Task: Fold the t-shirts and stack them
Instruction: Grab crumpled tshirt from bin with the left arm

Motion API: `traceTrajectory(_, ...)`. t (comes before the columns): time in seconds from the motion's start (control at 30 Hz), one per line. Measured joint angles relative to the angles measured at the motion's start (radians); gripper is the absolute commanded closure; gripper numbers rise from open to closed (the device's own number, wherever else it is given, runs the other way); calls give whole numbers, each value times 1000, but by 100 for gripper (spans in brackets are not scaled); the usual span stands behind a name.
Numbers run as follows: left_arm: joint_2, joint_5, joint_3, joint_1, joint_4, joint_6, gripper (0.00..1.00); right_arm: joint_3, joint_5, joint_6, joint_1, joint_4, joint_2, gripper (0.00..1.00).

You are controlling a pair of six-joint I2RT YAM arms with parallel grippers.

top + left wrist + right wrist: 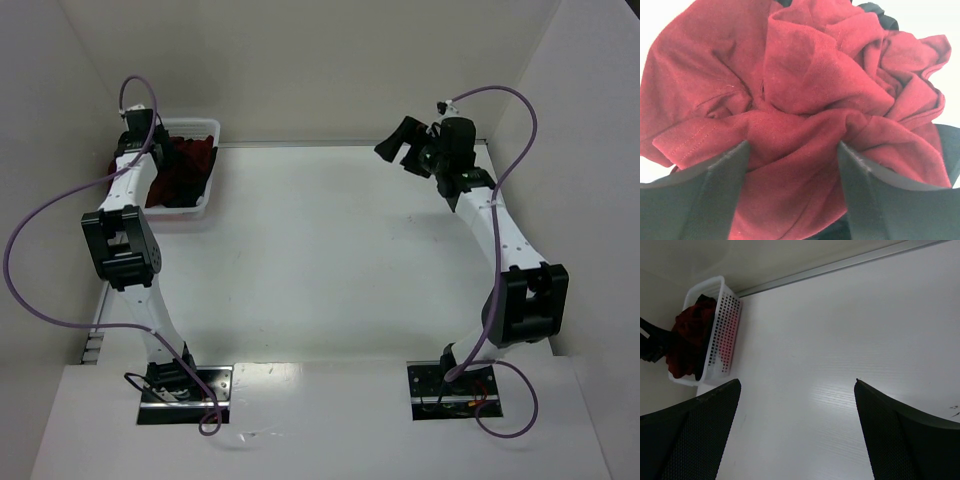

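Observation:
The maroon t-shirt (186, 165) lies crumpled in the white mesh basket (207, 203) at the far left of the table. In the left wrist view the maroon t-shirt (805, 85) fills the frame. My left gripper (140, 135) is down in the basket and open, its fingers (715, 185) on either side of a raised fold of the shirt. Black cloth (880, 12) shows at the edge of the maroon one, with no pink mark in sight. My right gripper (402, 143) is open and empty, held above the far right of the table (796, 385).
The basket (722, 335) stands against the left wall with maroon cloth (687, 337) inside. The white table (330, 260) runs between the arms. Walls close in at the back and on both sides. A metal strip (840, 262) runs along the table's far edge.

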Motion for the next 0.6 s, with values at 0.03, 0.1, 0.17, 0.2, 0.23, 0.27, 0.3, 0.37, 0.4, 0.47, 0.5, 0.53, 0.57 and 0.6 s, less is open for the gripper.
traceTrajectory(0.03,0,1,-2,0,1,-1,42,3,0,-1,0,0,3,0)
traceTrajectory(0.1,0,4,-4,0,1,10,56,17,0,-2,0,0,13,0)
traceTrajectory(0.17,0,5,-5,0,2,18,74,30,1,-2,0,4,20,0)
traceTrajectory(0.2,0,8,-5,0,2,22,79,34,2,-2,0,6,23,0)
traceTrajectory(0.23,0,12,-5,0,2,23,84,40,2,-2,0,8,25,0)
traceTrajectory(0.27,0,16,-5,0,1,24,88,48,3,-2,0,9,28,0)
traceTrajectory(0.3,0,19,-4,0,0,24,99,56,3,-2,0,11,32,0)
traceTrajectory(0.37,0,26,3,0,-10,23,100,80,3,-2,0,13,41,0)
traceTrajectory(0.4,0,32,11,0,-18,26,100,96,3,-2,0,14,48,0)
traceTrajectory(0.47,0,53,35,0,-38,26,100,140,0,-2,2,16,68,0)
traceTrajectory(0.5,0,71,52,0,-48,26,100,161,-1,-2,2,18,78,0)
traceTrajectory(0.53,-2,90,68,1,-56,26,100,182,0,-3,4,23,88,0)
traceTrajectory(0.57,-8,116,81,2,-61,27,100,202,0,-6,7,22,97,0)
traceTrajectory(0.6,-15,148,95,2,-73,29,100,224,-1,-9,11,23,107,0)
